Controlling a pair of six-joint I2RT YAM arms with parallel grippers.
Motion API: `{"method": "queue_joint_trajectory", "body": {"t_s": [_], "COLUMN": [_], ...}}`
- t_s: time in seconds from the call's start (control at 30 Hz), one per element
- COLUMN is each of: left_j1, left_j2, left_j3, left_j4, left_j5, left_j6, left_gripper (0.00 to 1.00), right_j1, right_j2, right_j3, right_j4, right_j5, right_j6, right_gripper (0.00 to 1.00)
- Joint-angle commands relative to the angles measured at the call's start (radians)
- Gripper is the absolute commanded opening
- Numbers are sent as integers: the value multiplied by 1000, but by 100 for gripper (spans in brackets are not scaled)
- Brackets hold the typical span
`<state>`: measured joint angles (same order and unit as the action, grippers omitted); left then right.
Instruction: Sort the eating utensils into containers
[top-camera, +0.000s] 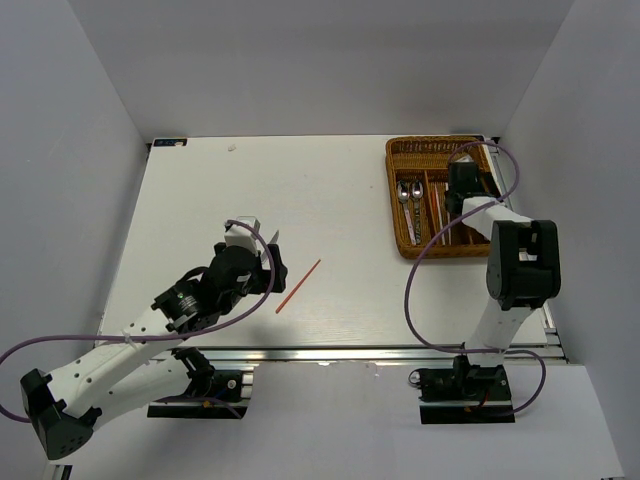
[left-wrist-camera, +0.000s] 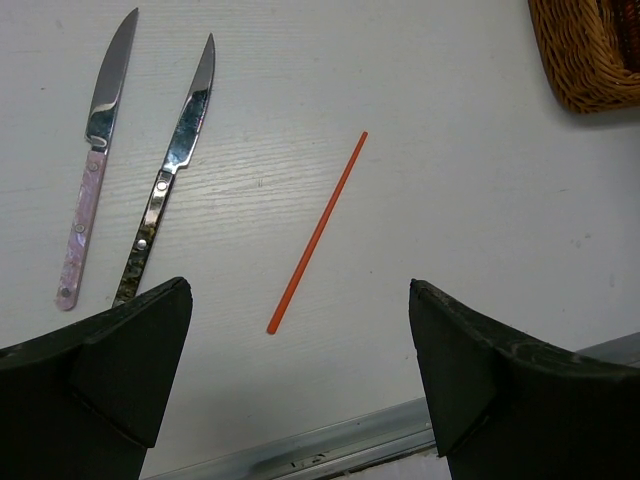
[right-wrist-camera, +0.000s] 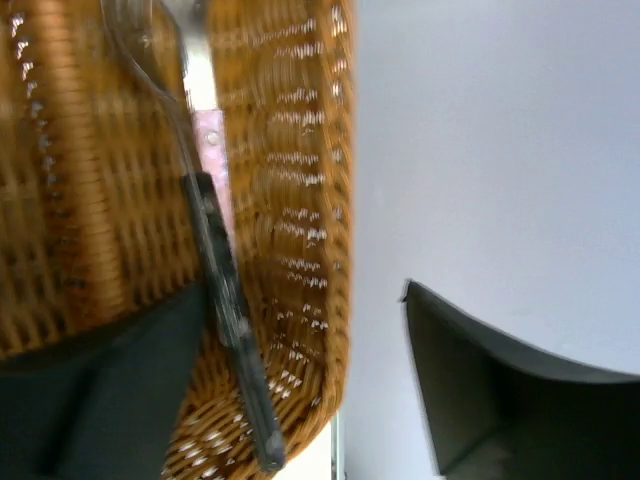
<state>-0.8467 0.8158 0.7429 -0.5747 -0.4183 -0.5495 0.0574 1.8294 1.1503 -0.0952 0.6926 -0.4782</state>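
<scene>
Right wrist view: a dark-handled utensil (right-wrist-camera: 235, 340) and a pink-handled utensil (right-wrist-camera: 211, 140) lie in the wicker tray (right-wrist-camera: 295, 220) at the worktop's (top-camera: 250, 200) far right corner. The right gripper (right-wrist-camera: 305, 300) hangs above it, jaws wide apart, empty. A red chopstick (left-wrist-camera: 315, 232) lies by the near edge, below the fully spread, empty left gripper (left-wrist-camera: 298, 292).
</scene>
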Motion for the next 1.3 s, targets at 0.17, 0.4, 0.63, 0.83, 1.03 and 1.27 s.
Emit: {"method": "queue_joint_trajectory", "body": {"t_s": [0.17, 0.4, 0.63, 0.83, 1.03, 1.27], "left_j1": [-3, -5, -3, 3, 47, 84], "left_j2": [40, 112, 267, 499, 727, 822], "left_j3": [3, 26, 76, 173, 211, 197], "left_j4": [10, 16, 101, 121, 145, 137], "left_j5": [-5, -56, 13, 122, 217, 194], "left_j6": [3, -13, -23, 77, 100, 108], "left_gripper": [98, 98, 98, 98, 73, 65], "right_j1": [10, 152, 217, 243, 245, 245], "right_j2": [-97, -343, -628, -740, -913, -1116], "right_j3": [152, 115, -145, -302, -394, -463], "right_j4": [-61, -87, 68, 32, -10, -77], "right_j5": [-22, -28, -877, -826, -875, -918], "right_j6": [127, 272, 719, 938, 885, 851], "right_gripper": [89, 89, 89, 89, 85, 85]}}
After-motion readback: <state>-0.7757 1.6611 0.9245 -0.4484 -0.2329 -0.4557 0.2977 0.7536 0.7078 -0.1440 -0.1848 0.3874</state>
